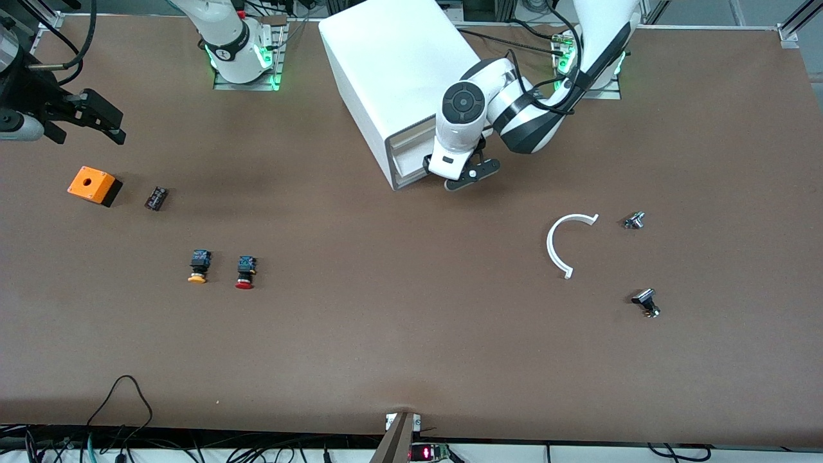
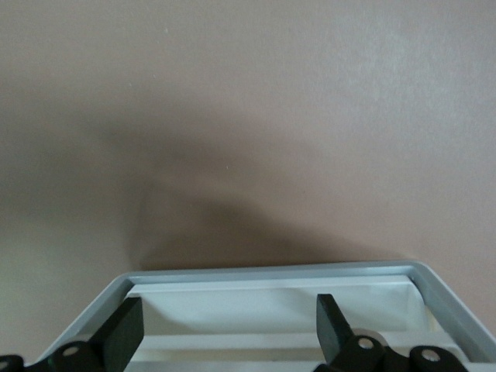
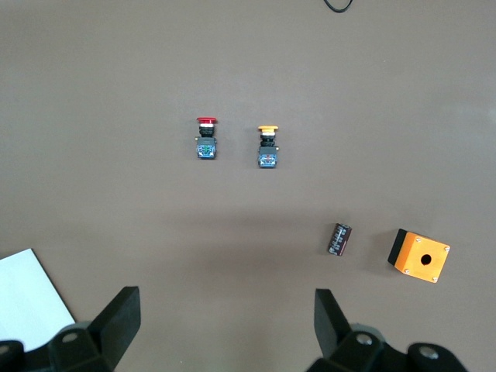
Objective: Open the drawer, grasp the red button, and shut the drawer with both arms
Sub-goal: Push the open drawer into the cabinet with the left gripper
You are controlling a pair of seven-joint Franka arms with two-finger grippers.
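The white cabinet (image 1: 386,71) stands near the robots' bases, its drawers facing the front camera. My left gripper (image 1: 451,175) is open at the cabinet's front, its fingers apart over a white drawer (image 2: 263,314) inside the grey frame (image 2: 271,273). It holds nothing, and I cannot tell which drawer it is at or how far out the drawer is. The red-capped button (image 1: 244,272) lies on the table toward the right arm's end and also shows in the right wrist view (image 3: 206,139). My right gripper (image 1: 90,135) is open and empty, up over that end of the table (image 3: 226,302).
A yellow-capped button (image 1: 198,266) lies beside the red one. An orange box with a hole (image 1: 94,185) and a small black part (image 1: 156,198) lie farther from the front camera. A white curved strip (image 1: 560,244) and two small metal parts (image 1: 634,220) (image 1: 646,302) lie toward the left arm's end.
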